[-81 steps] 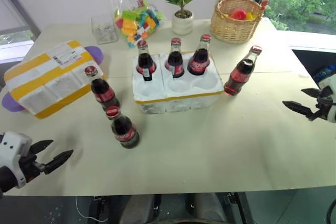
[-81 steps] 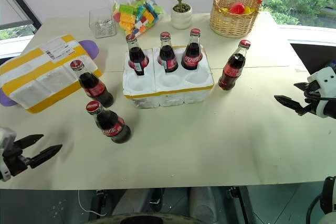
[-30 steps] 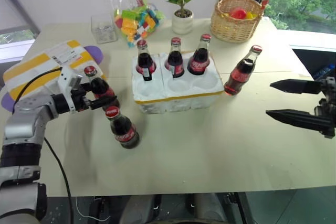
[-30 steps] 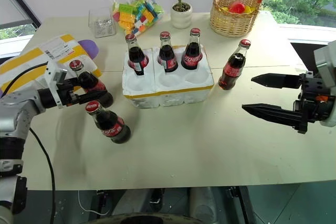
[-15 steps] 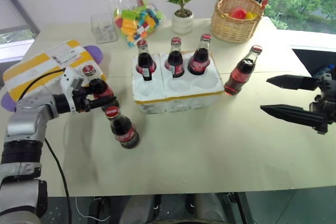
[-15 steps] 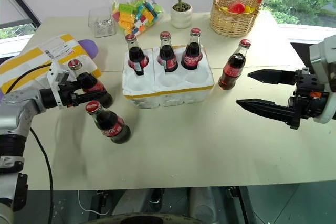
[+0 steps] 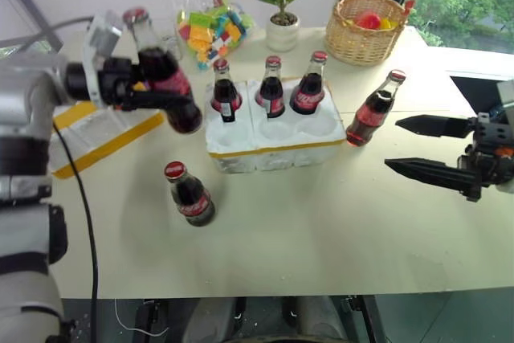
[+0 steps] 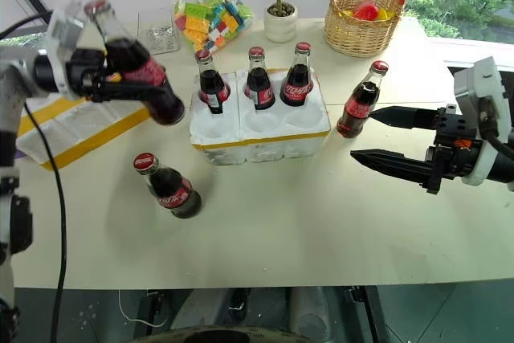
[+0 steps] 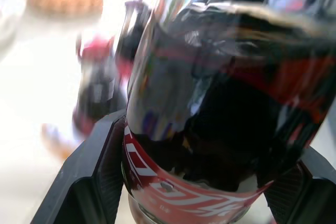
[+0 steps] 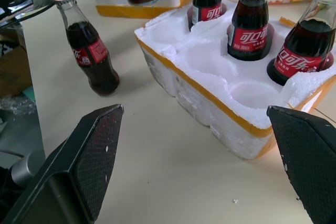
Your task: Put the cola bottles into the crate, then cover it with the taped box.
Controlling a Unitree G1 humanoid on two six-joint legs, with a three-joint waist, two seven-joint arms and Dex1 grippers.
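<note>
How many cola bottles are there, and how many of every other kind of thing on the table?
Cola bottles: 6 (3 in the crate, 2 standing on the table, 1 lifted in the left gripper)
Foam crate: 1
Taped box: 1
Wicker basket: 1
Potted plant: 1
Bag of coloured blocks: 1
Clear container: 1
Total: 12

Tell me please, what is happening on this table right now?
The robot is packing cola bottles into a white foam crate. Three bottles already stand in the crate's back row, and the front wells are empty. The left end effector holds one bottle lifted above the table, left of the crate. The right end effector is open near a bottle standing right of the crate. Another bottle waits in front. The taped box lies at the left.
</note>
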